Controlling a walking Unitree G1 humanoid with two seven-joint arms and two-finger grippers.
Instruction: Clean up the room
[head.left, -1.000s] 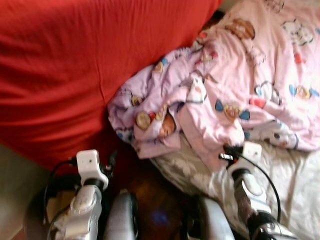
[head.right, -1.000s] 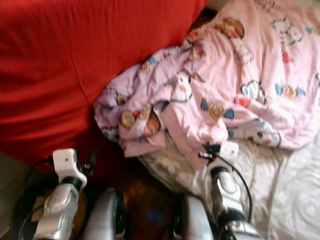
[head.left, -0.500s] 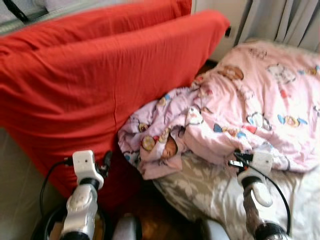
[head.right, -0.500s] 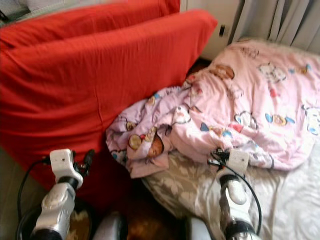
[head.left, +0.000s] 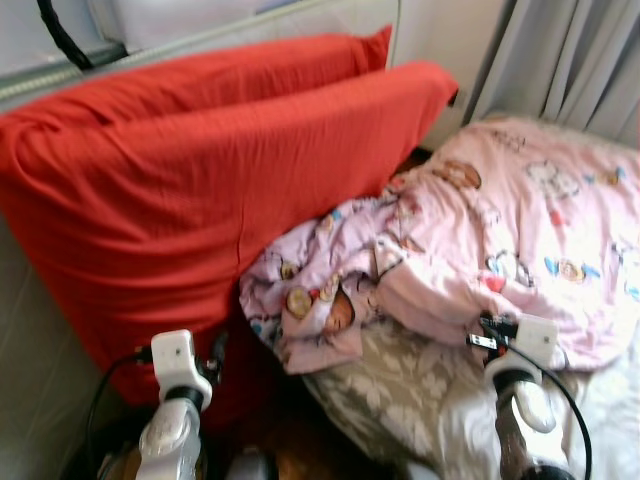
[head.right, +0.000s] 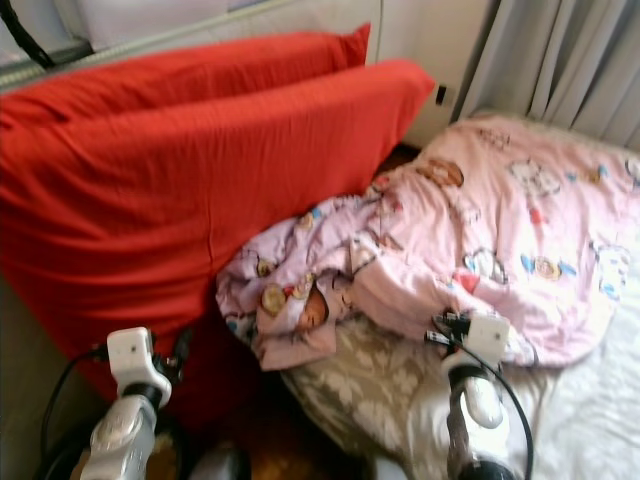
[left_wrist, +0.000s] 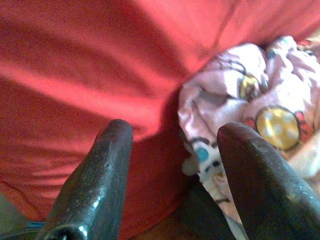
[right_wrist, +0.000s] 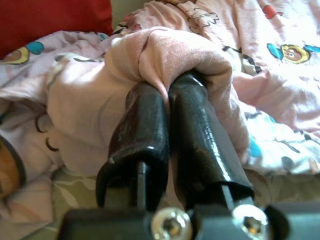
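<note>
A crumpled pink blanket (head.left: 480, 230) with cartoon prints lies across the bed, its near edge bunched beside the red cushions. My right gripper (right_wrist: 167, 87) is at that near edge, shut on a fold of the pink blanket (right_wrist: 165, 50) that wraps over its fingertips. In the left eye view the right wrist (head.left: 527, 342) sits low on the right, over the sheet. My left gripper (left_wrist: 175, 135) is open with nothing between its fingers, held low in front of the red cushion (left_wrist: 100, 65) and close to the blanket's bunched corner (left_wrist: 260, 115).
Two big red cushions (head.left: 200, 190) lean upright on the left, against a pale upright mattress. A grey floral sheet (head.left: 400, 380) covers the bed below the blanket. Grey curtains (head.left: 570, 60) hang at the back right. Dark floor (head.left: 300, 455) shows between cushion and bed.
The whole view has tilted up and drawn back, so the cushion tops, wall and curtains now show. My right gripper stays at the blanket's edge. The left arm has risen a little.
</note>
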